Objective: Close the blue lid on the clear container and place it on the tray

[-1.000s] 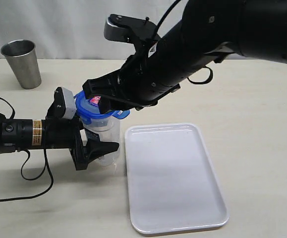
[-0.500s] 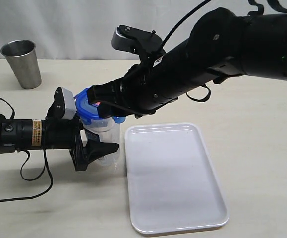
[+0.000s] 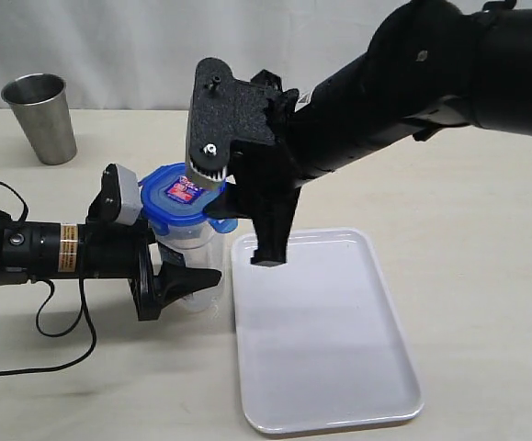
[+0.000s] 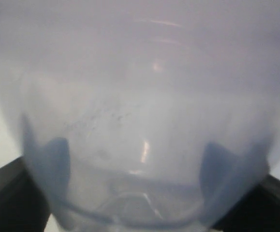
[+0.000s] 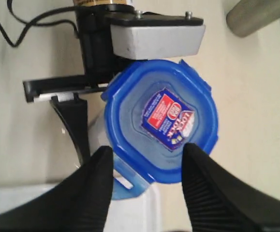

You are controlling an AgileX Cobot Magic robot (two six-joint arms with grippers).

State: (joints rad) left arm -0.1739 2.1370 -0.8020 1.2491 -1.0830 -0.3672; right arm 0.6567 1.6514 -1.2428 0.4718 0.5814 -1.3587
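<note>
The clear container (image 3: 195,265) stands upright on the table just left of the tray (image 3: 339,409), with my left gripper (image 3: 190,276) shut around its lower body. In the left wrist view the container (image 4: 140,111) fills the frame, and the dark fingers (image 4: 50,159) show through its wall on both sides. The blue lid (image 3: 181,197) lies on its mouth, sticker up, with one flap sticking out toward the tray. My right gripper (image 3: 252,241) points down, open, over that edge of the lid (image 5: 161,121). Its fingers (image 5: 95,191) straddle the flap and hold nothing.
A grey steel cup (image 3: 40,118) stands at the back left, well away. The left arm's black cable (image 3: 63,322) loops over the table in front of it. The white tray's corner (image 5: 33,208) lies right beside the container.
My right gripper has swung to point downward, uncovering the sticker. The left gripper and the container have stayed put.
</note>
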